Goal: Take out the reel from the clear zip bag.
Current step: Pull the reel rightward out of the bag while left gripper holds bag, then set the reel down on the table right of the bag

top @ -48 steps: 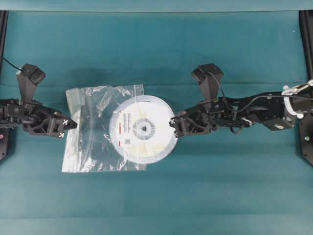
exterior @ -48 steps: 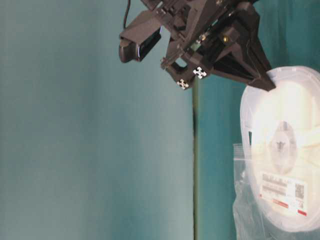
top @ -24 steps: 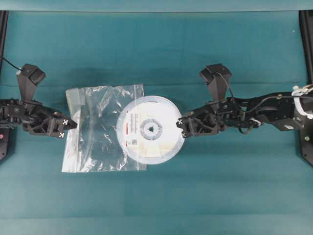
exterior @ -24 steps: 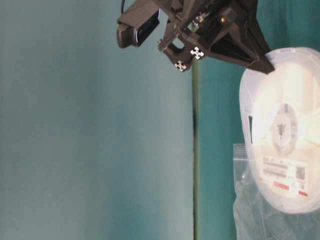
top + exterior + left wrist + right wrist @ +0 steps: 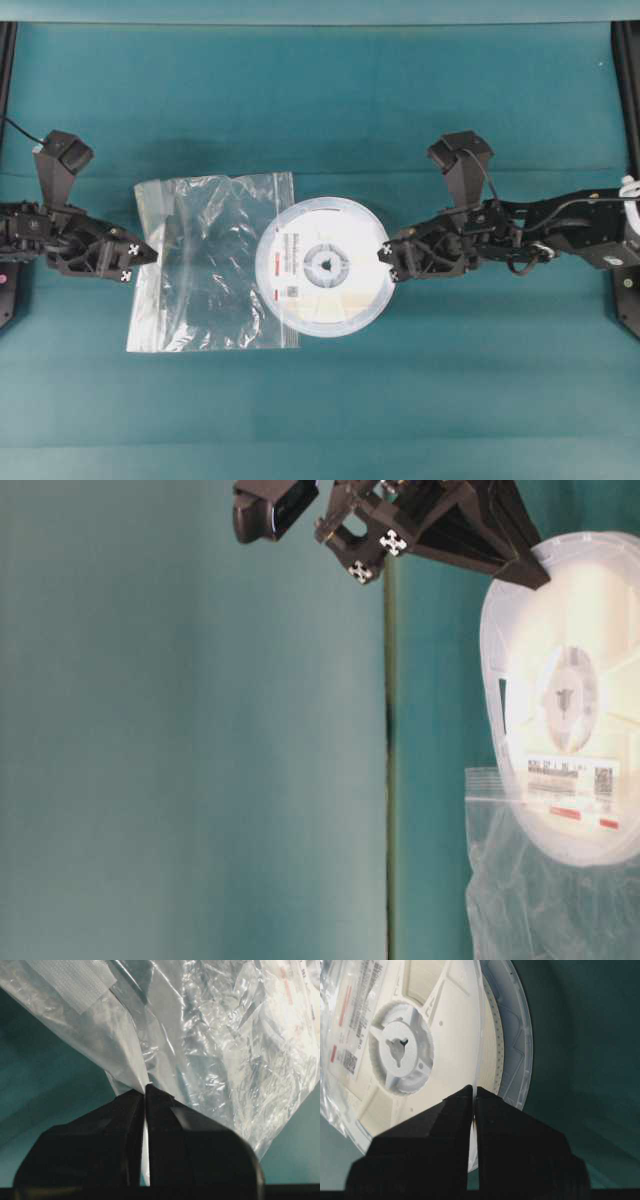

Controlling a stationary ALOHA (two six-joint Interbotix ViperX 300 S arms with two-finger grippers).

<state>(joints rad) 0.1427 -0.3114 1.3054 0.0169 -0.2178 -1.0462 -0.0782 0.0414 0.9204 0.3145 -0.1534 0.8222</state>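
The white reel [image 5: 322, 266] [image 5: 572, 712] [image 5: 427, 1055] lies mid-table, mostly outside the clear zip bag [image 5: 208, 262] [image 5: 545, 880] [image 5: 210, 1035]; only its left edge with the red-striped label still overlaps the bag's right opening. My right gripper [image 5: 388, 262] [image 5: 474, 1091] is shut on the reel's right rim. At the bag's left edge, my left gripper [image 5: 146, 255] [image 5: 145, 1089] is shut on a pinch of the plastic. The bag lies flat and crinkled between the two grippers.
Teal cloth [image 5: 320, 110] covers the whole table. Black frame posts [image 5: 8, 50] stand at the far left and right corners. The right arm [image 5: 540, 230] stretches in from the right side.
The right gripper has pulled the reel to the right, sliding it further out of the bag. The left gripper and the bag have stayed in place.
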